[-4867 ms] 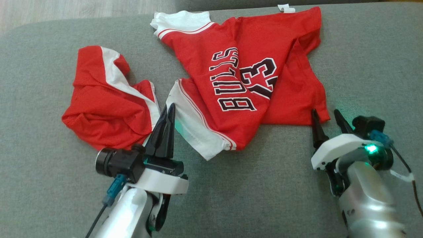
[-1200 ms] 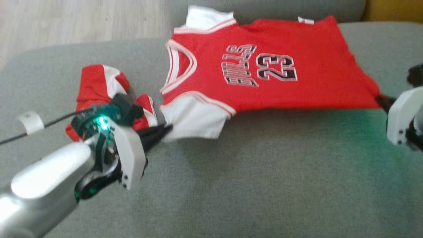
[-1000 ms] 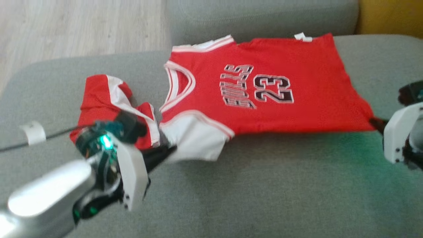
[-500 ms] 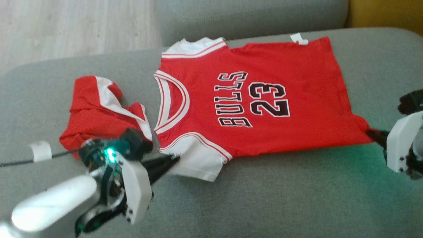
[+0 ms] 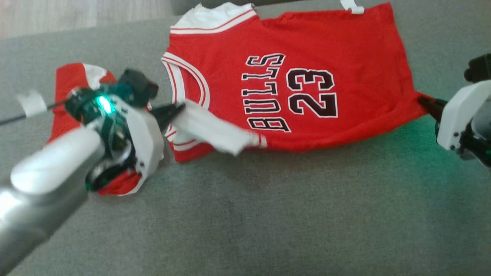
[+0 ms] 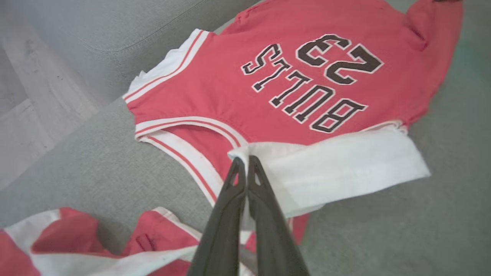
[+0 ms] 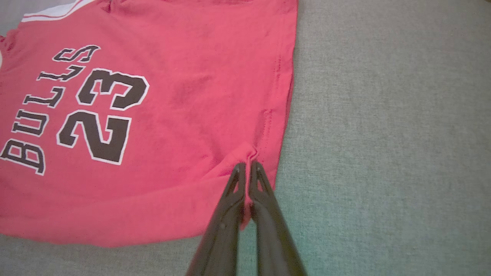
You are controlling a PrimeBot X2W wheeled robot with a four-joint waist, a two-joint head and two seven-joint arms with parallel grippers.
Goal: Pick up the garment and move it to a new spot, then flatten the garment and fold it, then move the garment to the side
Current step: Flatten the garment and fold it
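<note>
Jersey [image 5: 345,46] lies crosswise, neckline [image 5: 188,82] leftward, seemingly mostly flat.

Both arms reach inward, fingers pinched together.
The left gripper [image 5: 177,111], at the left, points rightward; the right gripper [image 5: 422,101], at the right edge, points leftward; each is clamped on the jersey [image 5: 326,42].

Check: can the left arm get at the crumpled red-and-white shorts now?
Probably not yet. The crumpled red-and-white shorts lie close beside the left pincer, but that pincer is shut on the white sleeve of the red Bulls jersey; it would have to let go first.
</note>
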